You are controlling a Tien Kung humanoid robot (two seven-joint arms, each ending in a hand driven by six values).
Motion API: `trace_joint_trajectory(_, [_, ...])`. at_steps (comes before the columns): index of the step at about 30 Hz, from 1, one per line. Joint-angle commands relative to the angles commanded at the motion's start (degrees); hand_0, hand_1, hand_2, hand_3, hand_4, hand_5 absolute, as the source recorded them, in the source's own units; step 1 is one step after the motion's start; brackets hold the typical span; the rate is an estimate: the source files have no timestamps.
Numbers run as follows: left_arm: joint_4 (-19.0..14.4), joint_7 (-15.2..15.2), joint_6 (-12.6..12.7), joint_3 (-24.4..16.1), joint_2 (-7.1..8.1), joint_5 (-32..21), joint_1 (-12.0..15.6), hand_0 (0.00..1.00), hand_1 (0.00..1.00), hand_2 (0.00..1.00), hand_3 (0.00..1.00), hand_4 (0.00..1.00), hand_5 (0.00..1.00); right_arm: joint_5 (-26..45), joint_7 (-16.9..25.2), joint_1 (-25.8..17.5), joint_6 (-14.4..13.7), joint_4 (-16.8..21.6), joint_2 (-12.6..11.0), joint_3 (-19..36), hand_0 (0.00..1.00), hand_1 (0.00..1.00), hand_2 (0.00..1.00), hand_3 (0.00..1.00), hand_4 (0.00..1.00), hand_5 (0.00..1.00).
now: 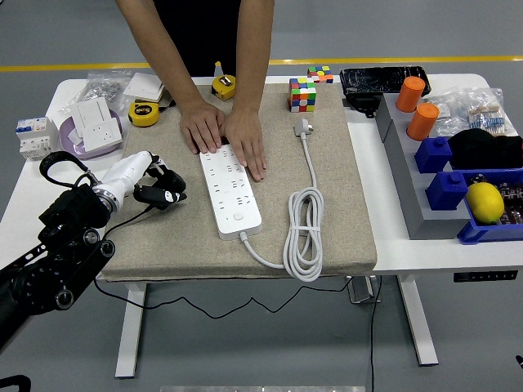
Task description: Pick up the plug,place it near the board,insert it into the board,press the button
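Note:
A white power strip [231,190] lies on the beige mat [335,229], its cable coiled [304,233] to the right. The cable's white plug [303,126] rests loose on the mat near the far edge. A person at the far side presses both hands [225,135] flat on the strip's far end. My left hand [157,184], white with black fingers, hovers over the mat to the left of the strip, apart from it, fingers opening around a black adapter with a cable. My right arm is out of view.
A Rubik's cube [302,95] stands beyond the plug. Tape measures [144,113], sockets [93,124] and a breaker [33,136] lie at the back left. Grey and blue bins [433,159] with orange cylinders [422,121] and a lemon [484,202] fill the right.

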Motion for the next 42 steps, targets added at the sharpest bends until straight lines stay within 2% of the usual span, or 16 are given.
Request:
trace_joint_trajectory(1, [-0.1, 0.1, -0.1, 0.1, 0.03, -0.2, 0.1, 0.950, 0.807, 0.607, 0.547, 0.940, 0.283, 0.1, 0.0, 0.0, 0.0, 0.0, 0.0, 0.0, 0.998, 0.833, 0.749, 0.783, 0.998, 0.998])
trace_joint_trajectory(2, [-0.2, 0.1, -0.2, 0.1, 0.04, -0.3, 0.1, 0.998, 0.890, 0.698, 0.558, 0.998, 0.388, 0.0, 0.0, 0.0, 0.0, 0.0, 0.0, 0.0, 0.998, 0.830, 0.749, 0.783, 0.998, 0.998])
trace_joint_trajectory(7, [-2.4, 0.7, -1.6, 0.0, 0.29, -1.2, 0.4, 0.998, 0.890, 0.698, 0.558, 0.998, 0.388, 0.1, 0.0, 0.0, 0.0, 0.0, 0.0, -0.1, 0.998, 0.830, 0.749, 0.783, 0.998, 0.998])
trace_joint_trajectory(8, [-2.9, 0.9, -1.9, 0.0, 0.37, -1.4, 0.4, 0.998, 0.979, 0.751, 0.635, 0.998, 0.606, 0.1, 0.0, 0.0, 0.0, 0.0, 0.0, -0.1, 0.998, 0.830, 0.749, 0.783, 0.998, 0.998])
trace_joint_trajectory(13, [-6.6, 1.6, -3.4, 0.0, 0.74, -2.6, 0.7, 0.998, 0.979, 0.751, 0.635, 0.998, 0.606, -0.1, 0.0, 0.1, 0.0, 0.0, 0.1, 0.1, 0.998, 0.830, 0.749, 0.783, 0.998, 0.998])
trace_joint_trajectory(14, [-7.8, 1.9, -3.9, -0.1, 0.84, -3.2, 0.8, 0.998, 0.998, 0.824, 0.724, 0.998, 0.801, -0.1, 0.0, 0.2, 0.0, 0.0, 0.1, 0.1, 0.998, 0.830, 0.749, 0.783, 0.998, 0.978])
trace_joint_trajectory(16, [-9.4, 1.8, -3.9, -0.6, 0.87, -4.0, 0.9, 0.998, 0.998, 0.824, 0.724, 0.998, 0.801, 0.0, 0.0, 0.3, 0.0, 0.0, 0.1, 0.1, 0.998, 0.830, 0.749, 0.783, 0.998, 0.978])
trace_joint_trajectory(19, [-12.9, -0.1, -1.1, -3.4, 0.29, -7.4, 2.1, 0.998, 0.998, 0.824, 0.724, 0.998, 0.801, 0.0, 0.0, 0.4, 0.0, 0.0, 0.1, 0.1, 0.998, 0.830, 0.749, 0.783, 0.998, 0.978])
trace_joint_trajectory(20, [-14.2, -1.5, 0.9, -4.8, -0.11, -9.6, 2.7, 0.998, 0.998, 0.898, 0.822, 0.998, 0.998, 0.0, 0.0, 0.4, 0.0, 0.0, 0.2, 0.1, 0.998, 0.829, 0.748, 0.782, 0.998, 0.974])
trace_joint_trajectory(25, [-20.5, -10.8, 7.7, -13.3, -3.86, -21.4, 7.7, 0.998, 0.998, 0.898, 0.822, 0.998, 0.998, -0.1, 0.0, 0.2, 0.0, 0.0, 0.6, 0.3, 0.998, 0.829, 0.748, 0.782, 0.998, 0.974])
trace_joint_trajectory(26, [-21.4, -12.3, 7.9, -14.8, -4.54, -23.2, 8.6, 0.993, 0.998, 0.993, 0.965, 0.998, 0.998, -0.1, 0.1, 0.2, 0.0, 0.0, 0.7, 0.3, 0.998, 0.828, 0.747, 0.782, 0.998, 0.998])
trace_joint_trajectory(27, [-22.3, -14.1, 8.0, -16.6, -5.29, -25.8, 9.7, 0.993, 0.998, 0.993, 0.965, 0.998, 0.998, 0.0, 0.1, 0.1, 0.1, 0.0, 0.9, 0.3, 0.998, 0.828, 0.747, 0.782, 0.998, 0.998])
trace_joint_trajectory(29, [-23.6, -16.9, 7.6, -19.3, -6.33, -30.3, 11.2, 0.993, 0.998, 0.993, 0.965, 0.998, 0.998, -0.1, 0.1, -0.1, 0.1, 0.0, 1.1, 0.3, 0.998, 0.828, 0.747, 0.782, 0.998, 0.998])
trace_joint_trajectory(34, [-27.3, -21.9, 2.1, -28.0, -8.93, -42.6, 16.4, 0.998, 0.998, 0.998, 0.998, 0.998, 0.998, 0.6, 0.7, -0.7, 0.9, 0.0, 1.7, -0.7, 0.998, 0.816, 0.747, 0.782, 0.998, 0.998])
trace_joint_trajectory(37, [-28.5, -21.9, -0.3, -32.4, -9.73, -49.7, 19.0, 0.998, 0.998, 0.998, 0.998, 0.998, 0.998, 0.7, 1.0, -1.3, 1.1, 0.0, 2.1, -1.5, 0.998, 0.816, 0.747, 0.782, 0.998, 0.998])
trace_joint_trajectory(42, [-27.9, -20.4, -1.0, -37.3, -10.07, -62.0, 22.9, 0.998, 0.998, 0.968, 0.992, 0.998, 0.998, 0.4, 1.6, -2.1, 0.7, 0.0, 2.7, -1.9, 0.998, 0.816, 0.749, 0.783, 0.998, 0.998])
